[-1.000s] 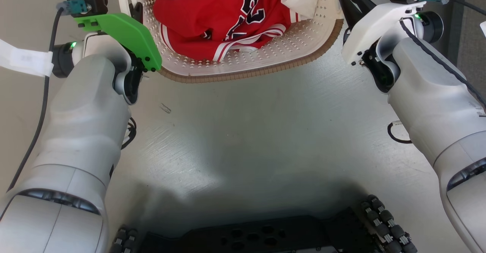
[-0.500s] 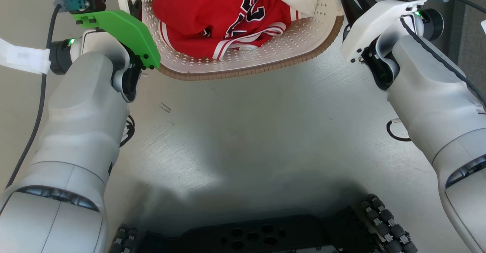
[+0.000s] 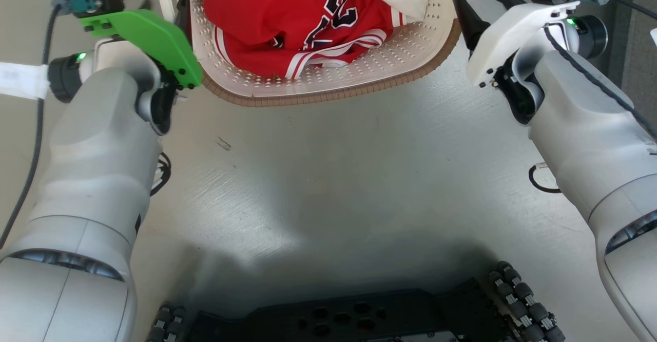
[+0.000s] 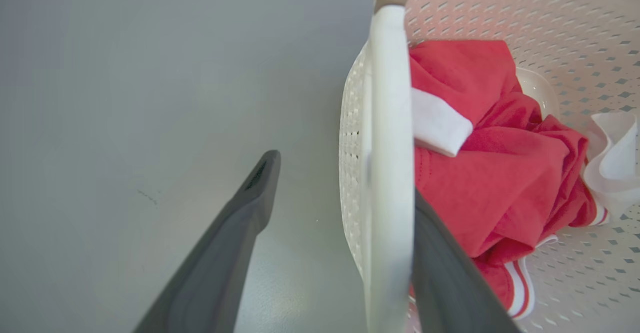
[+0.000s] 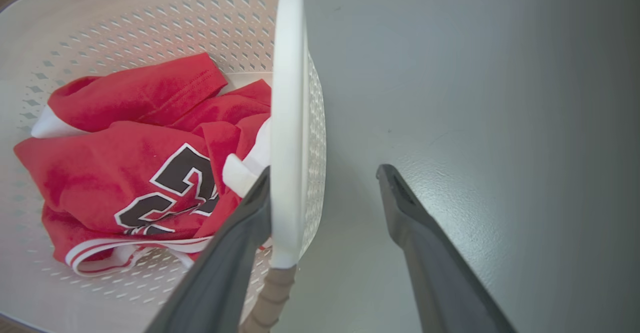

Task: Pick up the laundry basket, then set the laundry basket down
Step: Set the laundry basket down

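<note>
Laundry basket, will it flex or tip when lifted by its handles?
Probably stiff: the laundry basket is moulded perforated plastic. Likely light: mostly a red jersey inside. With left hand and right hand astride opposite handles, it should stay level.

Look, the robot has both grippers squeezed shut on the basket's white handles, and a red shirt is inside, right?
Not quite: both grippers are open. The left wrist view shows the left gripper spread wide, one finger either side of a white handle, and the right wrist view shows the right gripper the same. The red shirt is inside the laundry basket.
</note>
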{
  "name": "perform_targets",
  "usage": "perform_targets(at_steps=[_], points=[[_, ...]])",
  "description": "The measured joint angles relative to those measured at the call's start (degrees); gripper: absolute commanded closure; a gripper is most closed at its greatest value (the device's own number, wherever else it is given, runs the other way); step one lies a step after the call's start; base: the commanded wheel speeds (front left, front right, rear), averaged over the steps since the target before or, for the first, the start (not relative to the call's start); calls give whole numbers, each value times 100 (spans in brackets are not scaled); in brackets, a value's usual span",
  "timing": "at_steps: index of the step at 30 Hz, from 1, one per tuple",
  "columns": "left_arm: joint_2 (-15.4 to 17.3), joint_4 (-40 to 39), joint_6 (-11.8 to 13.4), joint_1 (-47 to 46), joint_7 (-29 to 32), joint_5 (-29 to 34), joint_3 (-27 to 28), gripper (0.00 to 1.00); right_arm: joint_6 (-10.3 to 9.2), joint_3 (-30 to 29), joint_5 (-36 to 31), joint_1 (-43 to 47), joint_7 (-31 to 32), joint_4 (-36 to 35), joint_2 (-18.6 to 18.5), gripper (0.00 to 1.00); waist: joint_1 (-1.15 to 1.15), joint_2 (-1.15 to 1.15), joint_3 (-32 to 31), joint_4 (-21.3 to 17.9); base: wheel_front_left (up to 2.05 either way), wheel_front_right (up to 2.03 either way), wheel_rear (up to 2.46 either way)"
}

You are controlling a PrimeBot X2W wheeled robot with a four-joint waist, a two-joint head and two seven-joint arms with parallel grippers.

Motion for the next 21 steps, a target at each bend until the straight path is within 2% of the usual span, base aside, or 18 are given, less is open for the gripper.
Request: perform_targets(at_steps=[21], points=[[46,43,-145,73,-467,70,-249,0,0,4,38,235,-2,-4,27,0,0,0,-349,-25,0,0,0]])
